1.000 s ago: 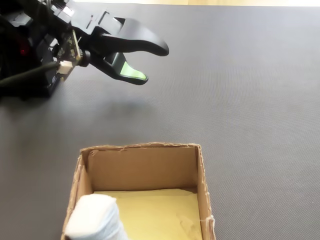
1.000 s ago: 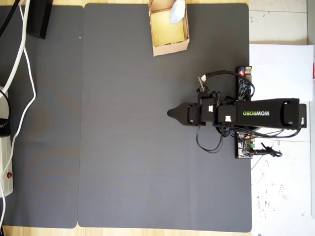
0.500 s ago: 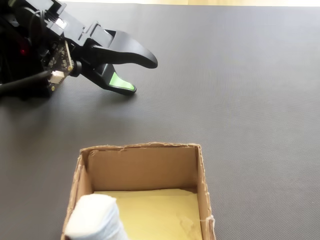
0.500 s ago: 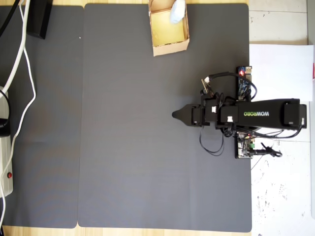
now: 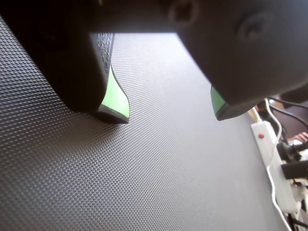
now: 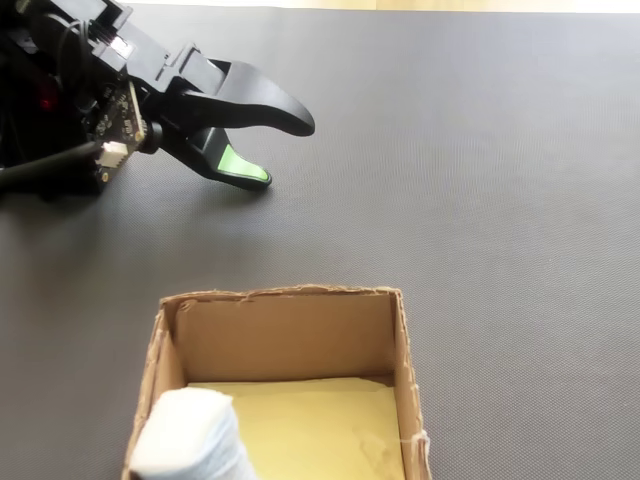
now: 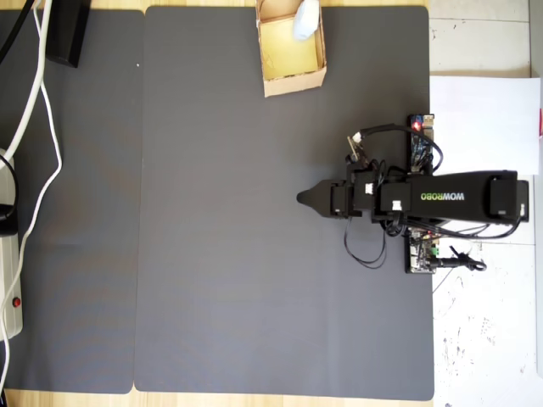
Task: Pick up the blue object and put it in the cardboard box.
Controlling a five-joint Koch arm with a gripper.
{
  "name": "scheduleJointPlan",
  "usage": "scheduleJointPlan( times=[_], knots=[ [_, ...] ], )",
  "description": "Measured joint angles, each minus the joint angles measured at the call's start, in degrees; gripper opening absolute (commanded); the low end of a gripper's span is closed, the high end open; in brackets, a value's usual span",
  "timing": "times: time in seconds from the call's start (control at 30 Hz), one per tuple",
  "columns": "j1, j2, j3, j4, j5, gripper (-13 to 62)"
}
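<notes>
Gripper (image 5: 171,118): spread apart and holding nothing; the wrist view shows clear mat between the two dark tips, each with a green pad on its inner face. In the fixed view (image 6: 285,150) the upper jaw arches over the lower one, whose green pad faces up, with a gap between them. The overhead view (image 7: 303,197) shows only one dark pointed tip, so the opening cannot be read from there.
Height: in the wrist view the left tip sits at or just above the mat; I cannot tell whether it touches.
Arm (image 7: 441,200): lies along the mat's right side in the overhead view, pointing left, with wires looped around it.
Mat (image 7: 221,254): dark grey, textured, bare around the gripper.
Blue object (image 6: 190,435): pale roll inside the cardboard box (image 6: 290,330), against the left wall at the near corner in the fixed view; in the overhead view it (image 7: 305,19) sits at the box's upper right corner. The wrist view shows neither.
Cardboard box, overhead (image 7: 294,83): at the mat's top edge, well apart from the gripper.
Power strip (image 5: 269,159): white, with a red switch, beside the mat's edge, seen in the wrist view.
</notes>
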Motion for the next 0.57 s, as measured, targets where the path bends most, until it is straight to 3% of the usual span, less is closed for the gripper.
scheduleJointPlan(
  times=[0.57],
  knots=[
    [0.6, -0.1, 0.1, 0.0, 0.0, 34.1]
  ],
)
